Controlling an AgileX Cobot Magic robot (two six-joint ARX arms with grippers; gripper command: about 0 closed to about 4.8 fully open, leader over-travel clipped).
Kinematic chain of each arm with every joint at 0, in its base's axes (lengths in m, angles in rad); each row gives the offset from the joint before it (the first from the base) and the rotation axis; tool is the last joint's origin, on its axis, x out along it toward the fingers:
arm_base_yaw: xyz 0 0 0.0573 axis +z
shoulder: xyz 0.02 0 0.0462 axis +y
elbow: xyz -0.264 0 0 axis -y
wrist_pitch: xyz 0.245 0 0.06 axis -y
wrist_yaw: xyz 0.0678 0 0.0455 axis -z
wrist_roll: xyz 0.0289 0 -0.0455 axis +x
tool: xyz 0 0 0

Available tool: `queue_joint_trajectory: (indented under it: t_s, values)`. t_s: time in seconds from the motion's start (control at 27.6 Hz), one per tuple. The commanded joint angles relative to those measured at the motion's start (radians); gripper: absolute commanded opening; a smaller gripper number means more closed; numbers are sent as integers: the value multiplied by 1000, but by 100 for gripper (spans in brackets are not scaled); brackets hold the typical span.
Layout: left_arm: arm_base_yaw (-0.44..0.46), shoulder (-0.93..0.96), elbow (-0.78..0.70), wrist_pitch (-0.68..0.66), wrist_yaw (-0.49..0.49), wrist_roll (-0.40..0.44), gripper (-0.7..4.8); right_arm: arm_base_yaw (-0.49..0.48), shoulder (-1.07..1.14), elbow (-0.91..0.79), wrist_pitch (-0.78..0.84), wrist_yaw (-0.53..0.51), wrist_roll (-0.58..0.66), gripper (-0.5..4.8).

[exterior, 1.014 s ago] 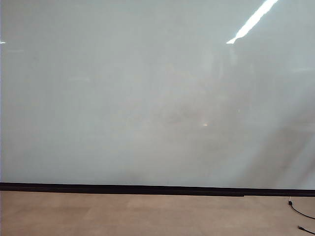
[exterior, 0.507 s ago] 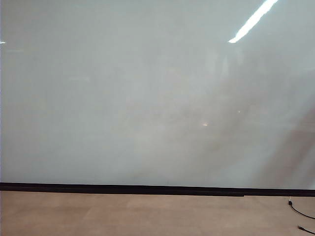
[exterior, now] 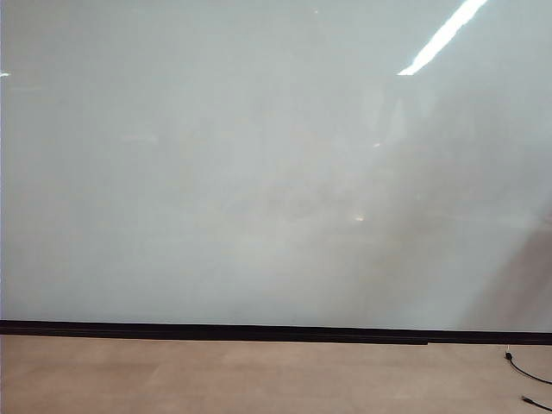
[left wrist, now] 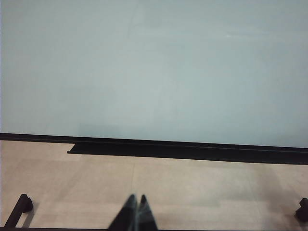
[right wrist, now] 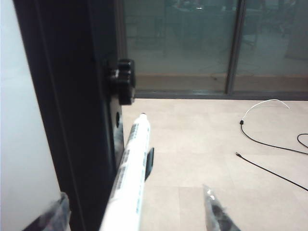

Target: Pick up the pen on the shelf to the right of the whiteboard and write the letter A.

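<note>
Right wrist view shows the right gripper point(right wrist: 137, 211) fingers spread around the pen point(right wrist: 130, 175) beside the whiteboard point(exterior: 259, 172) — seemingly ungrasped; left gripper point(left wrist: 134, 214) fingers pressed together — nothing written.

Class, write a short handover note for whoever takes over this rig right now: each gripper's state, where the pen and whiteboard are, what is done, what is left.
Left gripper: shut, idle, low before the whiteboard.
Right gripper: open, at the board's dark side frame, fingers either side of the pen, not closed on it.
Done: approach to the pen.
Left: grip the pen, carry it to the board and write the letter A; no mark shows on the board.
</note>
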Motion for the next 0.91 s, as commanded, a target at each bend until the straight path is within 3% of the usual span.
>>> queue_joint_trajectory:
  t_s: [0.04, 0.22, 0.58, 0.91]
  values:
    - [0, 0, 2, 6, 3, 4, -5, 6, 2, 21, 17, -3, 5, 358]
    - [0, 0, 2, 6, 4, 4, -5, 11, 8, 36, 17, -3, 27, 354]
    - [0, 0, 2, 6, 4, 4, -5, 17, 26, 69, 14, -55, 27, 270]
    - [0, 0, 2, 6, 4, 4, -4, 18, 26, 51, 13, -40, 27, 269]
